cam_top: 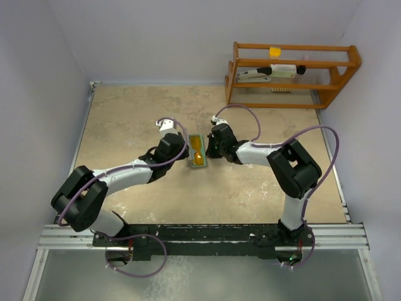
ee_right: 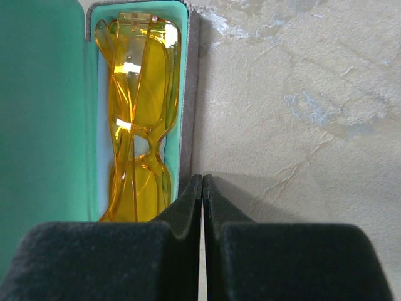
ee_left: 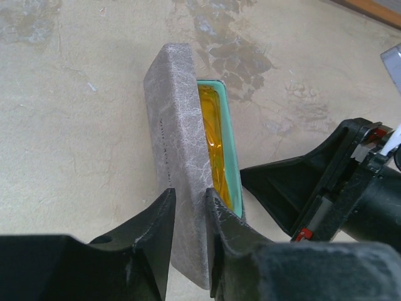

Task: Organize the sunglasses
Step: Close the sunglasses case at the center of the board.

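The orange sunglasses [ee_right: 138, 113] lie folded inside the open grey case [cam_top: 197, 151], on its green lining. They also show in the left wrist view [ee_left: 213, 141] and the top view [cam_top: 198, 155]. My left gripper [ee_left: 190, 210] is shut on the case's raised grey lid [ee_left: 175, 132], one finger on each side. My right gripper [ee_right: 202, 182] is shut and empty, its tips resting beside the case's right wall [ee_right: 190, 94]. In the top view the left gripper [cam_top: 183, 153] is on the case's left and the right gripper [cam_top: 209, 150] on its right.
A wooden rack [cam_top: 291, 75] stands at the back right and holds a stapler-like tool [cam_top: 254, 75] and small items. Walls close in the table on the left, back and right. The right arm's black gripper [ee_left: 319, 188] sits close beside the case.
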Robot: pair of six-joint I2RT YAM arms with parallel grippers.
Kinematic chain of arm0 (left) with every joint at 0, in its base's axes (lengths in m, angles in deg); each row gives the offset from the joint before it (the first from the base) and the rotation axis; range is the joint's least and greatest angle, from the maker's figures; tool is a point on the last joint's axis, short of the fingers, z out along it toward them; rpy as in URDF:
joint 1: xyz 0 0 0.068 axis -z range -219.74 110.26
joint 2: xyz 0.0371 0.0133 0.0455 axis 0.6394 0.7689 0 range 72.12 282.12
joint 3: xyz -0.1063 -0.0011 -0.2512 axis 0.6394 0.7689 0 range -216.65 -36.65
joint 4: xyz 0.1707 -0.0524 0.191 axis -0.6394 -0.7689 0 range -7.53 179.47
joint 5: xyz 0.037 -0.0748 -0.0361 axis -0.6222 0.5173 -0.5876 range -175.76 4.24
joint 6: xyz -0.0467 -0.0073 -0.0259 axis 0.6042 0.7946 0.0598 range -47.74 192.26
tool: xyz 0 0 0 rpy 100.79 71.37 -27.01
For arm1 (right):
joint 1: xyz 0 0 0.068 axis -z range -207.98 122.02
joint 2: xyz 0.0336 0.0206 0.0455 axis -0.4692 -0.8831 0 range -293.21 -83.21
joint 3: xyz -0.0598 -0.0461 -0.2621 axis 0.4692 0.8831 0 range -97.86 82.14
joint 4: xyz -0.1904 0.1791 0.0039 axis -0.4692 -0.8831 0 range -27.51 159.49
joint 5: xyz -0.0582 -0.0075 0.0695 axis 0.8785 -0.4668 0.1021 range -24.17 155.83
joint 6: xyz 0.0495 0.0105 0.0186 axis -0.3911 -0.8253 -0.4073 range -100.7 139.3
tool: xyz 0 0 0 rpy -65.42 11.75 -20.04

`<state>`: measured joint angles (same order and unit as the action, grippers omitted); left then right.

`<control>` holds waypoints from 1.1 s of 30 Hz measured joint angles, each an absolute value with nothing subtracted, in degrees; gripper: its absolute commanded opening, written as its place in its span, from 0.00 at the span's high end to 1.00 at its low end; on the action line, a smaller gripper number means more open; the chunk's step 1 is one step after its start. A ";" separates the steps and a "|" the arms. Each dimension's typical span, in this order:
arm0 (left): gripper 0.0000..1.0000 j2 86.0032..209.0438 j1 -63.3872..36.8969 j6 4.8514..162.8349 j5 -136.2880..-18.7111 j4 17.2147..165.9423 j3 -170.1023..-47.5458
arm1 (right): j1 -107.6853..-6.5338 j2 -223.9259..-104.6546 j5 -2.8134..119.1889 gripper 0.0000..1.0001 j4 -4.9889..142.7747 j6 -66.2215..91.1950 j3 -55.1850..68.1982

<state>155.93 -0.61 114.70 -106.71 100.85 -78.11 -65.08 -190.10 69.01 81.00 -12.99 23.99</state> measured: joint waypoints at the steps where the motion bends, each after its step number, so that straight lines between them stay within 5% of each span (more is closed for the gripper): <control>1: 0.84 156.06 -0.61 114.81 -106.65 101.03 -78.17 | -65.08 -190.23 68.97 1.00 81.13 -13.01 23.90; 4: 0.97 156.69 -0.61 114.98 -106.16 101.70 -78.63 | -65.08 -190.78 68.70 1.00 81.96 -13.04 23.55; 7: 1.00 157.37 -0.61 115.09 -105.88 102.25 -79.22 | -65.08 -190.87 68.66 1.00 82.11 -13.01 23.47; 33: 1.00 171.73 0.81 117.74 -99.85 112.50 -82.57 | -64.45 -191.50 68.22 1.00 83.12 -13.08 23.23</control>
